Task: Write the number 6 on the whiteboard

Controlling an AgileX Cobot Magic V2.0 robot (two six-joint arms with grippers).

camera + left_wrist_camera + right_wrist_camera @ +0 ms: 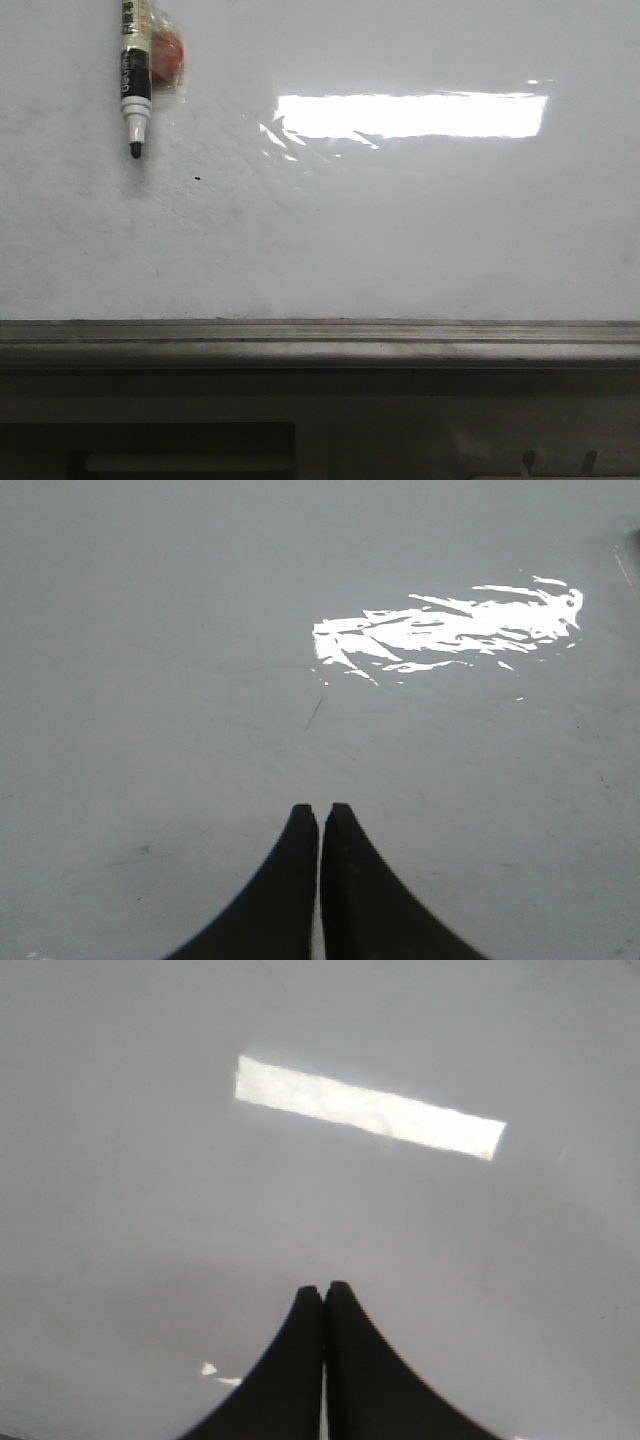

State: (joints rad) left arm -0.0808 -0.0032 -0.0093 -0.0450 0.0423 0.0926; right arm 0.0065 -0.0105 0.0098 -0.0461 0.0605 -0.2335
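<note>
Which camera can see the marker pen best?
The front view. There the marker shows its label and black tip, lying on the whiteboard with something red beside it. Both wrist views show only bare board and a shut hand, with no marker.

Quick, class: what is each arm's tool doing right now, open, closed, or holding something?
Left tool: closed, holding nothing.
Right tool: closed, holding nothing.

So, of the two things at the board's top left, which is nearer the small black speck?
The marker: its black tip reaches down toward the speck, while the red round object sits higher, beside its barrel.
</note>
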